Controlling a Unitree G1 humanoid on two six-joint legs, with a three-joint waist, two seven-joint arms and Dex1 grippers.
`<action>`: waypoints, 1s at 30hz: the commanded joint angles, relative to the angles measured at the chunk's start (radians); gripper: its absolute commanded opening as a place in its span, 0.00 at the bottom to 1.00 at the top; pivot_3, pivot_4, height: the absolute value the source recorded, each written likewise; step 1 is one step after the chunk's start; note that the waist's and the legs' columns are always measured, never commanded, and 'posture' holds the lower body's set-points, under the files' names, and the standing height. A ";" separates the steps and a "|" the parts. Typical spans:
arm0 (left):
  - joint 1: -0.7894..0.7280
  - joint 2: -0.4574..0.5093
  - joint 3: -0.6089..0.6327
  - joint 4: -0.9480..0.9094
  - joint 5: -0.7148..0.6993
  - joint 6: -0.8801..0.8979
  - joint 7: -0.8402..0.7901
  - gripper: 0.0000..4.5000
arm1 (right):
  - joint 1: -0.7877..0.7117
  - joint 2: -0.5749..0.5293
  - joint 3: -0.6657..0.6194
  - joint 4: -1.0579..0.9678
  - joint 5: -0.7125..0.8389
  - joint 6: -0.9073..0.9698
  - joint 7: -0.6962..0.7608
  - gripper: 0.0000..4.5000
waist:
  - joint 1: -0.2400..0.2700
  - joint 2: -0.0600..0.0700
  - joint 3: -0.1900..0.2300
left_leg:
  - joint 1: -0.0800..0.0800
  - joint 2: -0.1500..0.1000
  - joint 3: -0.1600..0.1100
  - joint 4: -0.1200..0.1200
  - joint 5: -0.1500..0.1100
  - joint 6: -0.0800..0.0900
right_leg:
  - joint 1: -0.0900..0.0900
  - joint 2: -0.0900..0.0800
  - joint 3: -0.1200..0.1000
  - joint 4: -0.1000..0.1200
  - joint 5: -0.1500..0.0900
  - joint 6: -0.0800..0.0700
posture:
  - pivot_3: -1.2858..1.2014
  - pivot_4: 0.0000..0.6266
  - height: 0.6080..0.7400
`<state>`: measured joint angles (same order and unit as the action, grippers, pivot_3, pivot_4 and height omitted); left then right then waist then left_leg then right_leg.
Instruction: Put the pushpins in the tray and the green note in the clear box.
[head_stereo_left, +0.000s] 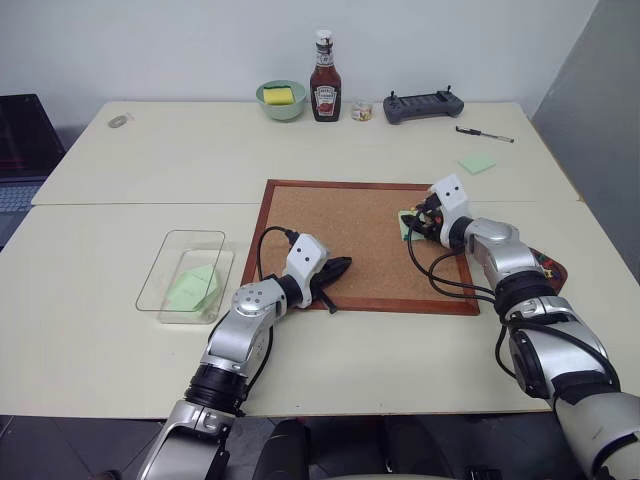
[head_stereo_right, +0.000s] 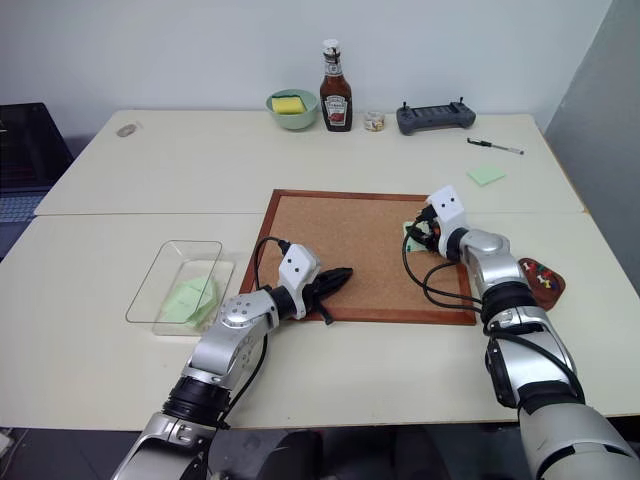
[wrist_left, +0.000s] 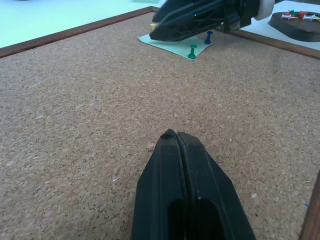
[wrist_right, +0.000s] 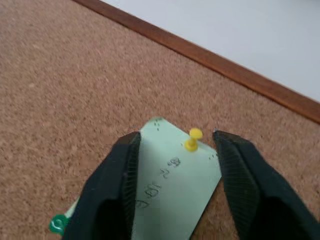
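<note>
the left gripper (wrist_left: 177, 137) lies low over the corkboard (head_stereo_left: 350, 235), fingers pressed together, empty. farther on, the right gripper (wrist_right: 175, 145) reaches slightly downward, fingers apart, straddling a yellow pushpin (wrist_right: 192, 140) stuck in the pale green note (wrist_right: 172, 187), which bears handwriting. the tray (head_stereo_right: 540, 282) sits just right of that arm; the clear box (head_stereo_left: 185, 275) lies left of the left gripper.

corkboard (head_stereo_left: 350, 240) | ketchup bottle (head_stereo_left: 324, 80) | green bowl (head_stereo_left: 281, 100), yellow sponge inside | controller (head_stereo_left: 423, 105) | pen (head_stereo_left: 485, 134)
</note>
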<state>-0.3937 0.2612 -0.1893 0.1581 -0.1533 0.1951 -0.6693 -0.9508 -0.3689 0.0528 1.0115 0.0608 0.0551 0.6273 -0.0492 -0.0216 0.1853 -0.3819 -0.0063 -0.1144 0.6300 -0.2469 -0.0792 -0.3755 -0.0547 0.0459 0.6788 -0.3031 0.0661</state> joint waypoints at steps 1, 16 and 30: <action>0.018 -0.002 -0.017 -0.017 0.007 0.011 -0.014 0.00 | -0.048 0.004 -0.026 0.026 -0.012 -0.045 -0.039 0.32 | -0.002 0.000 0.000 | 0.000 0.000 0.000 0.000 0.000 0.000 | 0.000 0.000 0.000 0.000 0.000 0.000 | 0.52 0.24 1.00; 0.030 0.001 -0.019 -0.032 0.010 0.020 -0.013 0.00 | -0.065 0.014 -0.062 0.049 0.001 -0.070 -0.056 0.00 | -0.005 0.000 0.000 | 0.000 0.000 0.000 0.000 0.000 0.000 | 0.000 0.000 0.000 0.000 0.000 0.000 | 0.52 0.24 1.00; 0.023 0.001 -0.022 -0.020 0.018 0.020 -0.015 0.00 | -0.004 0.009 -0.109 -0.134 0.065 0.007 0.006 0.00 | -0.005 0.001 0.000 | 0.000 0.000 0.000 0.000 0.000 0.000 | -0.001 0.000 0.000 0.001 0.000 0.000 | 0.52 0.24 1.00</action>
<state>-0.3808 0.2655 -0.1901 0.1275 -0.1466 0.2081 -0.6722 -0.9468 -0.3477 -0.0240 0.9576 0.0950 0.0652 0.6212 -0.0547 -0.0209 0.1851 -0.3824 -0.0064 -0.1143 0.6300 -0.2469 -0.0792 -0.3764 -0.0547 0.0463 0.6794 -0.3031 0.0661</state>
